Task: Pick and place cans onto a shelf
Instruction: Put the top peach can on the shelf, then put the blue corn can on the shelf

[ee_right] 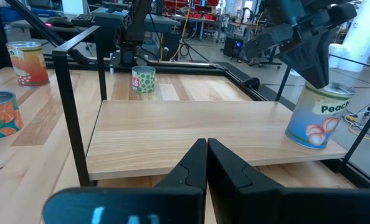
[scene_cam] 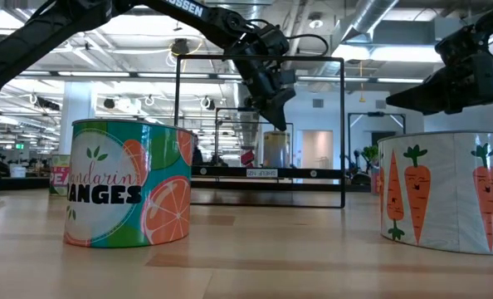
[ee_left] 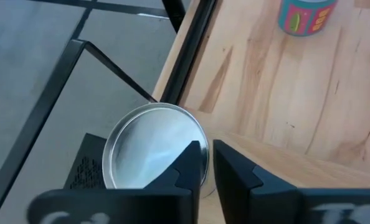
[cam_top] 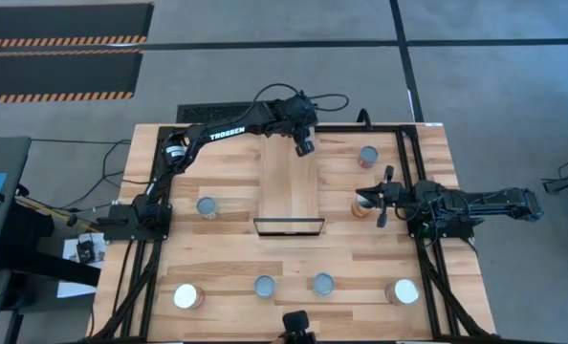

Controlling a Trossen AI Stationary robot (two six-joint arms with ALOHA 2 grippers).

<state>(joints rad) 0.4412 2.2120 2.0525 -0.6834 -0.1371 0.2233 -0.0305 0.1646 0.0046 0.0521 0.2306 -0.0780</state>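
The shelf is a pale plank on a black frame in the middle of the table. A Peach can with a silver top stands upright at the shelf's far end. My left gripper is shut and points down at that can's top rim. My right gripper is shut and empty. It is raised off the table to the right of the shelf, over a white-topped can. Other cans stand on the tabletop. My left gripper's shut fingers come down from above at the edge of the Peach can's top. I cannot tell whether they touch it. The can stands upright on the shelf.
Cans stand at the far right, left of the shelf, and along the near edge. The shelf's black frame rises at its near end. Black rails run along the table's sides.
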